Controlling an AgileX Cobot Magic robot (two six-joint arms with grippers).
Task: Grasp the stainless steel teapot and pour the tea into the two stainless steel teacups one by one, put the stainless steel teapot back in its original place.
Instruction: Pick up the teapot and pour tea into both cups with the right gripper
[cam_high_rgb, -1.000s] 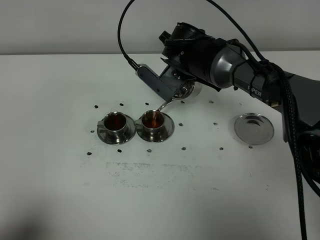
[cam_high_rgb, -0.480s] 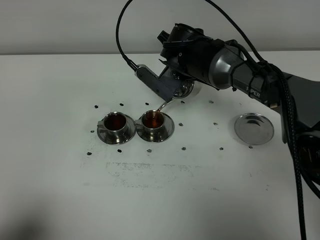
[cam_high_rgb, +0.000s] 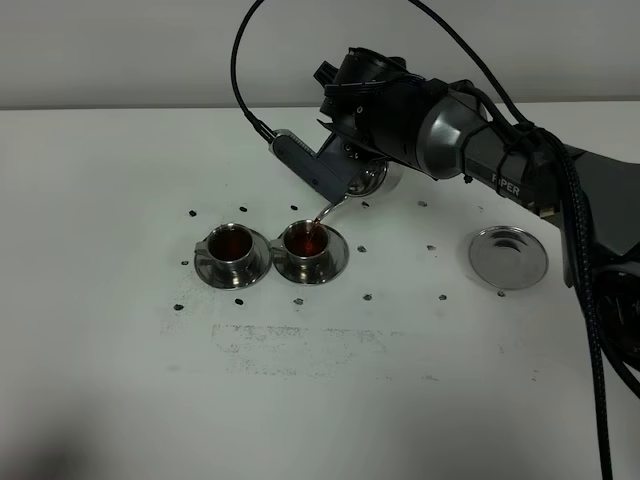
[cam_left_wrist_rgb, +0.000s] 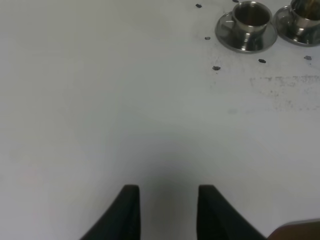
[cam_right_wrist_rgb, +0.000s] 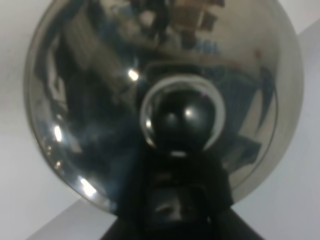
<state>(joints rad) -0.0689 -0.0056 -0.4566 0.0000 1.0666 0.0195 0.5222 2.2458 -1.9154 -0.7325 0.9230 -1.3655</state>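
Observation:
In the exterior high view my right gripper (cam_high_rgb: 340, 172) is shut on the stainless steel teapot (cam_high_rgb: 374, 180) and holds it tilted above the table. Its thin spout (cam_high_rgb: 328, 210) points down over the right one of the two stainless steel teacups (cam_high_rgb: 308, 240). Dark reddish tea (cam_high_rgb: 307, 238) fills that cup, and the left teacup (cam_high_rgb: 232, 245) also holds tea. Both stand on saucers. The bare steel disc of the original place (cam_high_rgb: 508, 257) lies to the right. The right wrist view is filled by the teapot's domed lid (cam_right_wrist_rgb: 100, 75) and knob (cam_right_wrist_rgb: 181, 122). My left gripper (cam_left_wrist_rgb: 167, 210) hovers open over bare table, away from the cups (cam_left_wrist_rgb: 251, 15).
Small dark marks (cam_high_rgb: 366, 297) dot the white table (cam_high_rgb: 320, 400) around the cups. A faint smudged patch (cam_high_rgb: 300, 340) lies in front of them. The right arm and its black cables (cam_high_rgb: 590, 300) run along the right side.
The teapot is still tipped and the stream of tea into the right cup looks thinner. The left gripper has not moved.

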